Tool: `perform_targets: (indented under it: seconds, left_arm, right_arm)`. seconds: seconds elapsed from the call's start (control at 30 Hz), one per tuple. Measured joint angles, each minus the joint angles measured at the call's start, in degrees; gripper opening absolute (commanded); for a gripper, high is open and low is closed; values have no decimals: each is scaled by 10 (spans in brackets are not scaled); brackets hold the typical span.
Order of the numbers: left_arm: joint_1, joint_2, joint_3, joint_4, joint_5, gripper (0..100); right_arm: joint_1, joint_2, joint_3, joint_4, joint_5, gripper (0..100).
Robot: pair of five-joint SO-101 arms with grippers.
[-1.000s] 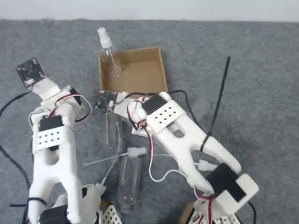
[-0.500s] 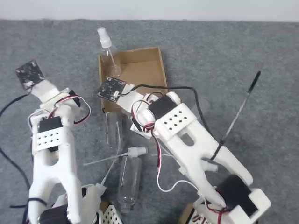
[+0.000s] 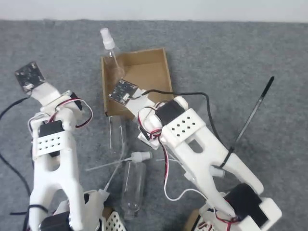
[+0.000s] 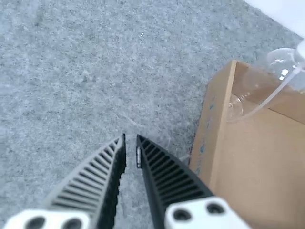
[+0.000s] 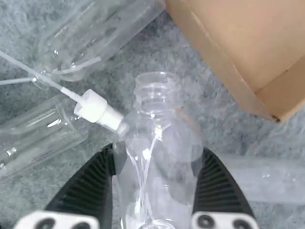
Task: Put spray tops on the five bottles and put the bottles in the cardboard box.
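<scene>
Just off the cardboard box's [image 5: 228, 62] near wall, the right gripper [image 5: 156, 160] is clamped on an uncapped bottle [image 5: 159, 129]. The left gripper [image 4: 131, 143] hangs closed on nothing beside the box; a capped bottle [image 3: 112, 57] leans inside.

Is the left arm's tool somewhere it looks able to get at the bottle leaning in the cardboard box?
Probably yes: the left tool sits over bare carpet just outside the cardboard box, with nothing between it and the bottle in that corner. It is shut, so it must open first.
</scene>
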Motion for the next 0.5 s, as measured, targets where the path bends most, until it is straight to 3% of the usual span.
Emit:
perform_targets:
  seconds: [0.5]
  left_arm:
    - [0, 0, 0, 0, 0, 34]
  right_arm:
    - [0, -175, 142, -86, -2, 91]
